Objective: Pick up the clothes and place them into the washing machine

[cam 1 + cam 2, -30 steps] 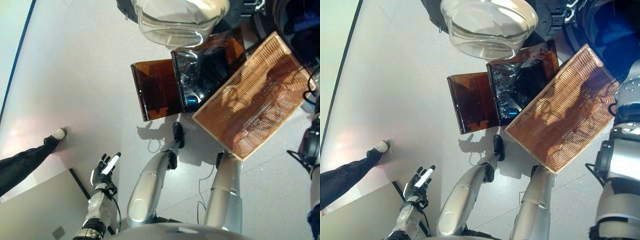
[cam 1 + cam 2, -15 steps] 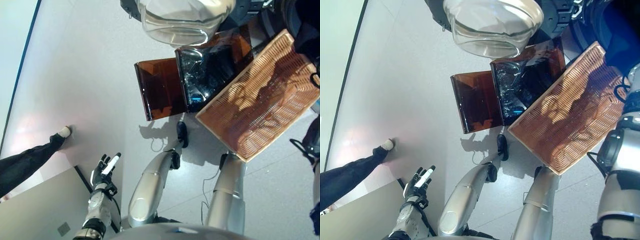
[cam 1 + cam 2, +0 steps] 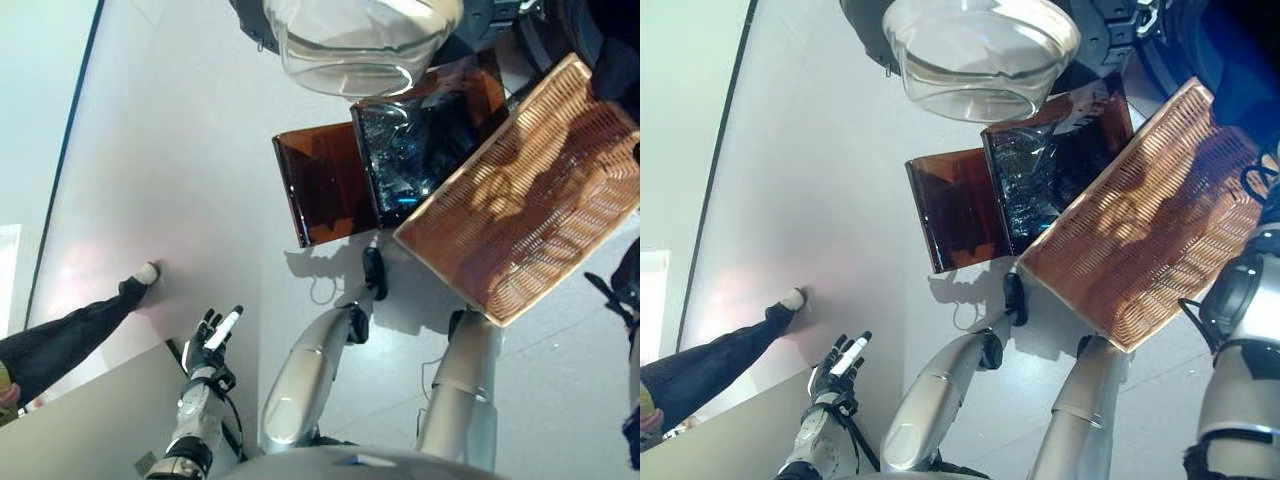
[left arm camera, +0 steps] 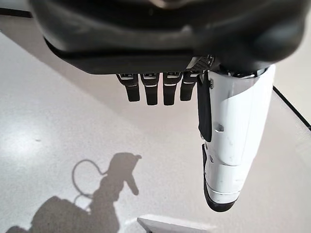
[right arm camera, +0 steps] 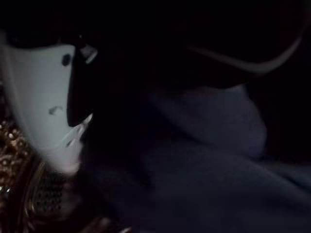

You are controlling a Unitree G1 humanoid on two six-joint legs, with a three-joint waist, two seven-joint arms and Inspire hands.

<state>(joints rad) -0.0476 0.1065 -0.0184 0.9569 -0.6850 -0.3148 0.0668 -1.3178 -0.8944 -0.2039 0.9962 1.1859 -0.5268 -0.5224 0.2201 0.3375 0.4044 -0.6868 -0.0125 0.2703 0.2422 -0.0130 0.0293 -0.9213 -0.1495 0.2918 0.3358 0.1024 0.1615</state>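
Note:
Dark blue cloth (image 3: 1236,62) lies in the washing machine's dark drum at the top right. Its round glass door (image 3: 360,40) hangs open at the top middle. In the right wrist view my right hand (image 5: 43,97) shows only its white-covered thumb, close against the blue cloth (image 5: 209,160) in deep shadow. The right arm (image 3: 1240,310) reaches up along the right edge. The wicker basket (image 3: 520,190) below the drum shows no clothes inside. My left hand (image 3: 210,340) hangs low at the left over the floor, fingers (image 4: 150,87) straight, holding nothing.
Two brown see-through panels (image 3: 320,185) stand on the floor left of the basket, one with crumpled dark plastic (image 3: 420,150) in it. A person's leg with a white shoe (image 3: 70,335) reaches in from the left. A pale slab (image 3: 90,420) sits at the lower left.
The whole picture has shifted a little, so the camera moved. The left hand, the basket and the washer door keep their places relative to each other.

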